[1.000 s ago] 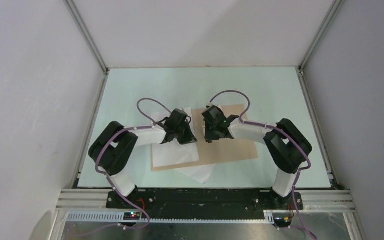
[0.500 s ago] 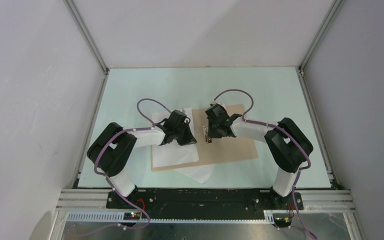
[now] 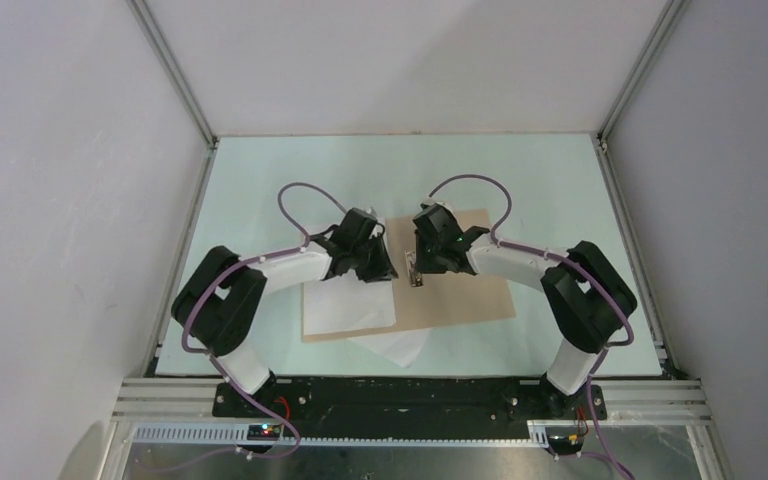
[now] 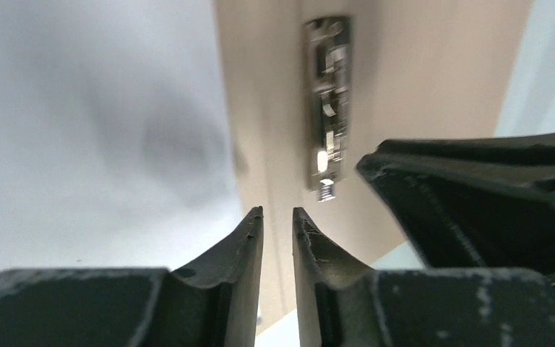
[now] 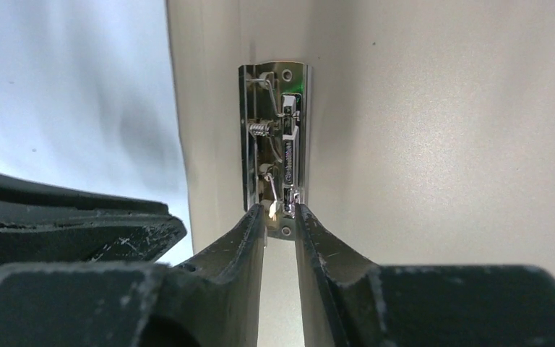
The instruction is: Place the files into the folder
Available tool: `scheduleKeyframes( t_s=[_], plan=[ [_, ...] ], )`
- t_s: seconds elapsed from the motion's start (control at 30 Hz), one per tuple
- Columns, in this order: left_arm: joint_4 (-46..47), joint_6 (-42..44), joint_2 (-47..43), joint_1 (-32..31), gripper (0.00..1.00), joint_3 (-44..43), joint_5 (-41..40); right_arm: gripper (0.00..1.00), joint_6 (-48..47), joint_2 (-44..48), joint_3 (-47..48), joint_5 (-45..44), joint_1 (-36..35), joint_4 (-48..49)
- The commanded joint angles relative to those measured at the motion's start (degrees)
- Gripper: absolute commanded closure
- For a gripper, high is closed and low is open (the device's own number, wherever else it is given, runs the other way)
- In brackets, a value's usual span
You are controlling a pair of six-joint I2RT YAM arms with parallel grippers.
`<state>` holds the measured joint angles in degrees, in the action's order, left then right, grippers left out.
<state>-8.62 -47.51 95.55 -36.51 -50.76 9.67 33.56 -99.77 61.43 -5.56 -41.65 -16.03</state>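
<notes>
The tan folder (image 3: 460,290) lies open on the table. White files (image 3: 345,305) lie on its left half, and one sheet (image 3: 392,346) sticks out past the front edge. The metal spine clip (image 3: 412,270) sits at the fold. My right gripper (image 5: 282,208) is slightly open over the near end of the clip (image 5: 274,137), at its lever. My left gripper (image 4: 276,211) is slightly open and empty, over the sheet's (image 4: 79,108) right edge, just left of the clip (image 4: 325,101). Both grippers meet at the spine in the top view, left (image 3: 384,272) and right (image 3: 420,270).
Metal frame rails (image 3: 200,200) border the pale green table (image 3: 520,180) on both sides. The two gripper bodies are very close: the right one (image 4: 491,195) shows in the left wrist view, the left one (image 5: 58,217) in the right wrist view.
My left gripper has risen a little. My right gripper has shifted slightly, and the clip now shows beside it.
</notes>
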Motion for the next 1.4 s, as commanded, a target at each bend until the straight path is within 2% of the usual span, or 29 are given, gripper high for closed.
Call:
scheduleKeyframes(
  t_s=[0.0, 0.43, 0.63, 0.97, 1.1, 1.37],
  plan=[
    [-1.9, 1.6, -2.9, 0.1, 0.72, -6.0, 0.1, 0.73, -1.8, 3.7, 1.3, -1.1, -0.6, -1.7],
    [-2.0, 2.3, 10.0, 2.3, 0.73, -17.5, 0.1, 0.77, -1.0, 0.1, 2.5, -3.2, -3.7, -3.5],
    [-3.0, 3.7, 13.1, 2.5, 0.75, -19.0, -3.1, 0.78, -0.6, 2.3, 1.3, -4.9, -2.9, -4.5],
    [-3.0, 4.3, 15.9, 1.4, 0.75, -20.5, -3.7, 0.78, -1.1, 4.0, -0.2, -3.2, -0.8, -3.4],
    [-3.9, 3.7, 16.1, 0.5, 0.77, -20.8, -6.8, 0.78, -1.5, 4.2, -0.2, -2.7, -0.6, -3.2],
    [-6.9, 0.7, 16.3, -2.8, 0.88, -19.8, -16.8, 0.78, -2.3, 5.0, -0.4, -1.9, -0.4, -2.5]
  ],
)
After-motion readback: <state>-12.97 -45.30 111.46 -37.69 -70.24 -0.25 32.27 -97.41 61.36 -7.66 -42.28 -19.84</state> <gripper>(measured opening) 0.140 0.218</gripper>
